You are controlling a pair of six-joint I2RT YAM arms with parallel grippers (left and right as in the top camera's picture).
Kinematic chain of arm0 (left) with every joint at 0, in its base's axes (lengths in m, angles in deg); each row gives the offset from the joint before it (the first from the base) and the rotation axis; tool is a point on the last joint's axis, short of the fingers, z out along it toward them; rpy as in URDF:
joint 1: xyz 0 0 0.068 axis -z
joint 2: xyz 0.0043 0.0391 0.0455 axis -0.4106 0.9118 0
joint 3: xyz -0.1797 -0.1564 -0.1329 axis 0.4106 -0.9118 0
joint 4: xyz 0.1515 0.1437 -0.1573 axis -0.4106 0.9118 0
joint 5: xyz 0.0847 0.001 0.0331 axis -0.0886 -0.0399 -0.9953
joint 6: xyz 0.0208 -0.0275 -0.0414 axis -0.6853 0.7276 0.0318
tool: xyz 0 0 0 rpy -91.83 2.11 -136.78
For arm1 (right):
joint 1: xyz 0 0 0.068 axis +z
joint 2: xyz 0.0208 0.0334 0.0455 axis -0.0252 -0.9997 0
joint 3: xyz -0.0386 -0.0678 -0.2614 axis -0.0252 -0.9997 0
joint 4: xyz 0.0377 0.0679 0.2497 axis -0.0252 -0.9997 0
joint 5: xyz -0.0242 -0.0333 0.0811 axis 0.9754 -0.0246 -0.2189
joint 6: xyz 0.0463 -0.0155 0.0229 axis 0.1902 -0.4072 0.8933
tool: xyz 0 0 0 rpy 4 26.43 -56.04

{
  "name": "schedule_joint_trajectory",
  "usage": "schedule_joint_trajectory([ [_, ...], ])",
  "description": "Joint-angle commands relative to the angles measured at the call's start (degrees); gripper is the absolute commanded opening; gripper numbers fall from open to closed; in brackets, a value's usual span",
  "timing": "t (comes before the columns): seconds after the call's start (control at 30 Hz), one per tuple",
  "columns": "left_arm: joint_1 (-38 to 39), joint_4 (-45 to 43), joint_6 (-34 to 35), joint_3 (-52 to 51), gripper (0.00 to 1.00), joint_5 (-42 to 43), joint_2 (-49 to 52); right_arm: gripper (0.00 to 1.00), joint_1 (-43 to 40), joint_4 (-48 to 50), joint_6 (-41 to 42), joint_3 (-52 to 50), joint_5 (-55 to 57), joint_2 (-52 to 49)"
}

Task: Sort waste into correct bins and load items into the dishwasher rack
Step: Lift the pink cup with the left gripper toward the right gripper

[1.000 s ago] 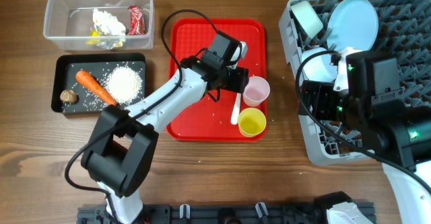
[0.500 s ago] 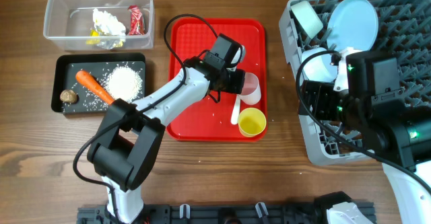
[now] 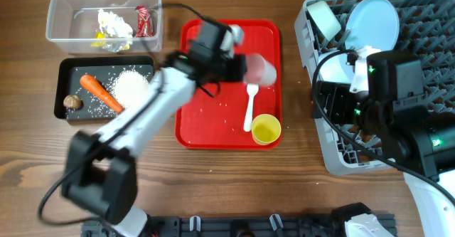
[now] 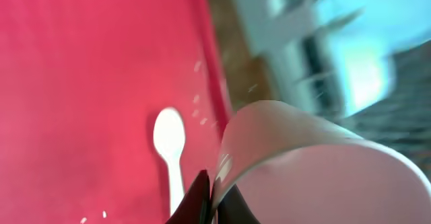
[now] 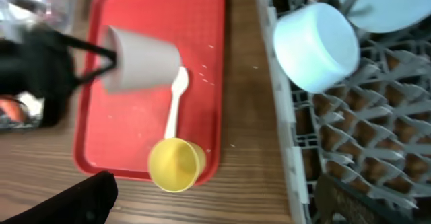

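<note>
- You get no text, label, brand, number or sign that can be read in any view.
- The red wrapper (image 3: 143, 20) lies inside the clear tub (image 3: 53, 25), at its right end. Any print on it is too small for you to make out.
- The left wrist view is too blurred for reading anything.

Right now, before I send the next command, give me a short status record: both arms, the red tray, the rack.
left fingers: shut on the rim of the pink cup, cup tipped sideways over the red tray
right fingers: open, holding nothing
on red tray: white spoon, yellow cup mouth up
in rack: pale blue plate, white bowl
</note>
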Motion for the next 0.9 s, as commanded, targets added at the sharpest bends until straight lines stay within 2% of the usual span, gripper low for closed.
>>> schedule_joint_trajectory([
  [0.0, -7.80, -0.07, 1.70, 1.18, 0.04, 19.91, -2.51, 0.97, -0.09, 3.48, 0.35, -0.31, -7.06, -2.27],
  [0.1, -12.68, -0.11, 1.20, 1.16, 0.04, 30.32, -1.68, 0.97, -0.09, 7.78, 0.09, -0.31, -12.07, -5.18],
  [0.23, -15.72, -0.11, -0.90, 1.16, 0.04, 38.18, -0.98, 0.97, -0.09, 15.50, -3.91, -0.31, -23.93, -9.46],
  [0.47, -18.34, -0.55, -9.55, 1.16, 0.04, 55.60, -0.87, 0.98, -0.09, 27.63, -7.87, -0.31, -42.34, -18.27],
  [0.77, -20.79, -0.61, -12.55, 1.16, 0.04, 58.03, -0.87, 1.00, -1.84, 34.58, -13.92, -0.31, -56.48, -24.11],
  [0.87, -21.07, -1.44, -12.52, 1.16, 0.04, 61.61, -0.85, 1.00, -2.64, 36.63, -15.10, -0.31, -60.33, -25.18],
])
